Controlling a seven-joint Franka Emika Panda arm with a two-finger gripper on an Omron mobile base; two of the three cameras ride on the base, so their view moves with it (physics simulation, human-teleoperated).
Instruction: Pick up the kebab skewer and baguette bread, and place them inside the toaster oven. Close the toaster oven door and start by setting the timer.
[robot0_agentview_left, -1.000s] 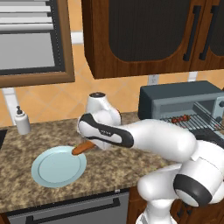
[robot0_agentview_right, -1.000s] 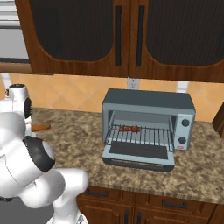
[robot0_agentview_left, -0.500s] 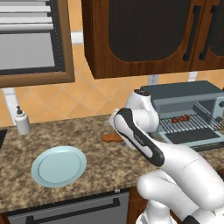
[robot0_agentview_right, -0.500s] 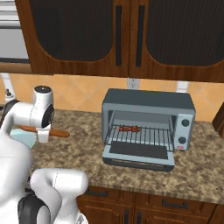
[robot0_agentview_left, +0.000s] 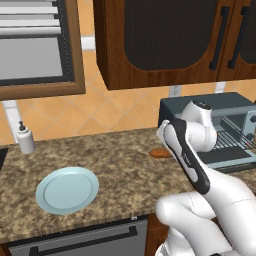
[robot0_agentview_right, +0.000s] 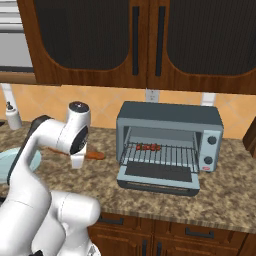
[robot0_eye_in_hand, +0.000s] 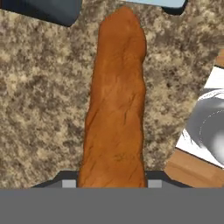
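The baguette bread (robot0_eye_in_hand: 116, 105) is an orange-brown loaf, and my gripper (robot0_eye_in_hand: 112, 183) is shut on its near end. It hangs just above the granite counter, left of the toaster oven (robot0_agentview_right: 170, 117). In the right base view the gripper (robot0_agentview_right: 77, 160) points down with the baguette bread (robot0_agentview_right: 95, 156) sticking out on both sides. Its tip (robot0_agentview_left: 160, 153) shows beside my forearm in the left base view. The toaster oven door (robot0_agentview_right: 157, 178) lies folded down and open. Inside, the kebab skewer (robot0_agentview_right: 147, 147) rests on the wire rack.
A pale blue plate (robot0_agentview_left: 67, 190) lies on the counter at the left, with a white soap dispenser (robot0_agentview_left: 25, 139) behind it by the wall. Dark wood cabinets hang above the toaster oven (robot0_agentview_left: 210, 102). The oven's knobs (robot0_agentview_right: 212, 150) sit on its right front.
My arm has swung right from above the plate toward the toaster oven, carrying the baguette bread. The skewer and the open door have not moved.
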